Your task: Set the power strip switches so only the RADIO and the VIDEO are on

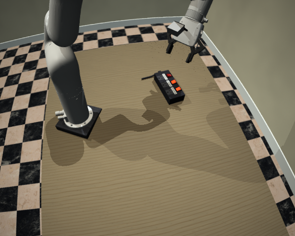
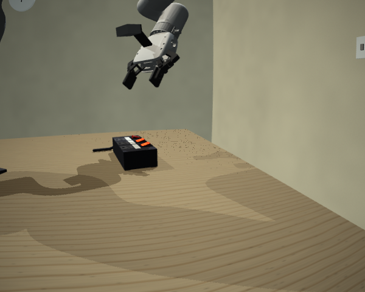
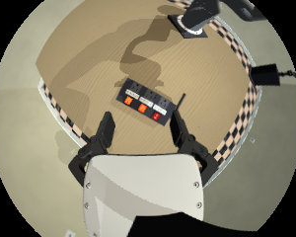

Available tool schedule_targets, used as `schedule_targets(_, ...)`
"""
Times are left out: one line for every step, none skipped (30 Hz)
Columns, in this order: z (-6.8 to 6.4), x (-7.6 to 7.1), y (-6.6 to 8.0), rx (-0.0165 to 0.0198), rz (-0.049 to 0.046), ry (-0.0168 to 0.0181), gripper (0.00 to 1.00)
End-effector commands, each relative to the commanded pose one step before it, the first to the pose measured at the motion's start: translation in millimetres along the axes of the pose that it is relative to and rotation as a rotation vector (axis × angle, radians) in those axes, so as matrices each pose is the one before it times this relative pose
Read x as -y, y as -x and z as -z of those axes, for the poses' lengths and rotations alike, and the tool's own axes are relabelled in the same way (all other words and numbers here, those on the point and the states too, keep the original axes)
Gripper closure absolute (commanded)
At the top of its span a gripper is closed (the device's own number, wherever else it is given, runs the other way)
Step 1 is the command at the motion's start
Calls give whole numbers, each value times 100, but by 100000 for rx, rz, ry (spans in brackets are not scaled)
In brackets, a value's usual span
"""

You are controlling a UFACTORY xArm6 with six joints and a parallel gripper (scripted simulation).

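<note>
Top view, black power strip [image 1: 168, 87] lying flat, two switches bright orange.

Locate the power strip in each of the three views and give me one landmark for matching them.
Top: power strip right of centre, upper half, below the open gripper.
Exterior: left of centre, mid-height, on the table.
Wrist: centre, between the jaws.
Shared landmark: the black cord stub at one end; the dark-red switch is nearest it.

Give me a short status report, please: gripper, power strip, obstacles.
Gripper open, empty, high above table. Power strip flat, upright, untouched; two switches bright orange, one darker red. Nothing in the way.
</note>
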State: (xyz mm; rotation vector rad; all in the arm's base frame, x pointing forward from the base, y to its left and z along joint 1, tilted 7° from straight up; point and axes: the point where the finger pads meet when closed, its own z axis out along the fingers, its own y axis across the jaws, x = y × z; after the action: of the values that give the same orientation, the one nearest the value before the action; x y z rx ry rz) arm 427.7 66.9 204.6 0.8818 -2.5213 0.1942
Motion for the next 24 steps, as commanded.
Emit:
schedule_targets(178,43,-4,406,-92,-163,0)
schedule_targets(0,0,0,0,0,0,0)
schedule_targets(0,0,0,0,0,0,0)
schedule_targets(0,0,0,0,0,0,0)
schedule_targets(0,0,0,0,0,0,0)
schedule_targets(0,0,0,0,0,0,0)
schedule_targets(0,0,0,0,0,0,0)
schedule_targets(0,0,0,0,0,0,0)
schedule_targets(0,0,0,0,0,0,0)
schedule_targets(-4,-7,-6,110,-101,27,0)
schedule_targets(-23,-43,-35,693,-634,168,0)
schedule_targets(-55,-102,-85,1651,-1527,414,0)
schedule_targets(0,0,0,0,0,0,0)
schedule_targets(0,0,0,0,0,0,0)
schedule_targets(-93,-172,-151,2784,-2631,737,0)
schedule_targets(-133,-240,-228,3916,-3824,1118,0)
schedule_targets(-170,-291,-315,4905,-5000,1530,0)
schedule_targets(-200,-309,-404,5642,-6052,1929,0)
schedule_targets(0,0,0,0,0,0,0)
schedule_targets(-219,-285,-486,6058,-6871,2260,0)
schedule_targets(0,0,0,0,0,0,0)
schedule_targets(0,0,0,0,0,0,0)
schedule_targets(-225,-218,-545,6127,-7355,2468,0)
schedule_targets(0,0,0,0,0,0,0)
